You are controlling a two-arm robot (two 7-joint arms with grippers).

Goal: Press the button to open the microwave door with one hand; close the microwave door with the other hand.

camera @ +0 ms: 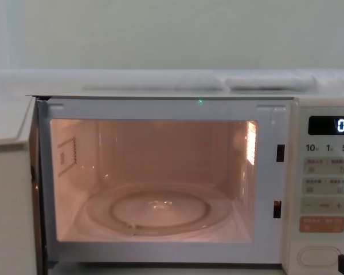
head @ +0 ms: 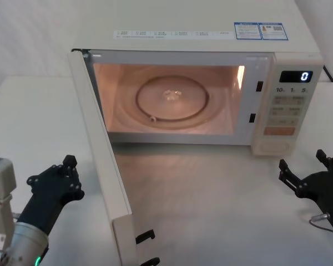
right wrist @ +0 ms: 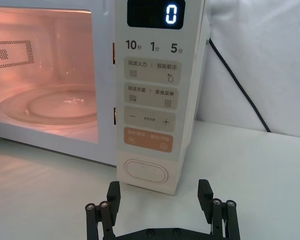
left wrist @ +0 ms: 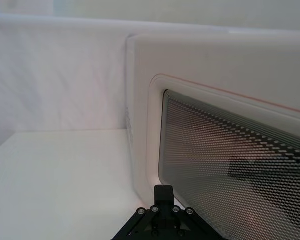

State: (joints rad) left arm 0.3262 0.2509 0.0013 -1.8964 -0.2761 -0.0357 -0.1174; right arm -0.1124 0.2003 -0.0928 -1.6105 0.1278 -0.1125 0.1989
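The microwave door (head: 102, 166) stands fully open, hinged at the oven's left edge and swung out toward the robot, its long axis running from the hinge at the back to the free edge at the front. Two dark latch hooks (head: 145, 236) project from that free edge. In the left wrist view the outer face of the door shows its dark mesh window (left wrist: 230, 165) with a thin pinkish outline. The cavity (head: 166, 100) is lit warm orange; inside lies a round glass turntable (head: 172, 98), with nothing resting on it.

The button (right wrist: 146, 171), a wide cream pill shape, sits at the bottom of the narrow control panel (head: 286, 105) on the oven's right side, below the orange key (right wrist: 147, 142). Its long axis is horizontal and it faces forward. The display (right wrist: 155, 13) reads 0.

The left gripper (head: 58, 174) hovers low at the left, just outside the open door and apart from it; its fingers appear closed together. The right gripper (head: 308, 169) hangs in front of the control panel, near the button but not touching it, its fingers (right wrist: 112, 192) spread open and holding nothing.

The microwave (head: 211, 41) rests on a pale white table surface (head: 33, 127). A white wall or drape forms the backdrop, and a black cable (right wrist: 237, 80) runs down behind the oven's right side.
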